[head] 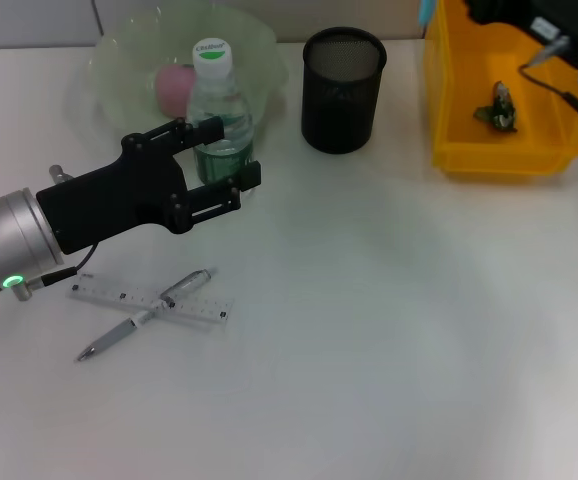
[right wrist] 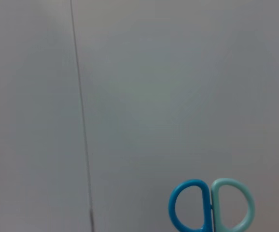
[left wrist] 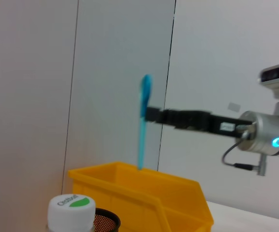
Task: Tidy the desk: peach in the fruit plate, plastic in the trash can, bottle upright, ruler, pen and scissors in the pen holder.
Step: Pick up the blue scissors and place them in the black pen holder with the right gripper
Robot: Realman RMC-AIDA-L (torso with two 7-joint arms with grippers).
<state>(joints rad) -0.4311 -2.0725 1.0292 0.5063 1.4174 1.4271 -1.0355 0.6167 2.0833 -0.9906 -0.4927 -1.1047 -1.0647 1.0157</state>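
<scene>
The peach point(head: 174, 88) already sits in the fruit plate point(head: 259, 45) at the far left, and a scrap of plastic point(head: 496, 110) lies inside the yellow trash bin point(head: 449, 110) at the far right, so I judge those two jobs done. The bottle point(head: 216, 105) stands upright just in front of the plate, cap up. The black mesh pen holder point(head: 342, 90) between plate and bin looks empty from above. The ruler point(head: 149, 298) and the pen point(head: 144, 315) lie crossed on the desk at the near left, not yet picked up.

My left gripper point(head: 219, 160) is at the bottle, its fingers on either side of the body and close against it; the gripper is open, so I am only bracketing the bottle, not squeezing it.

My right gripper point(left wrist: 149, 114) is raised above the far side of the bin and pinches the blue scissors point(left wrist: 143, 121), which hang blade-down from it. They belong in the pen holder, to the left of where I have them
</scene>
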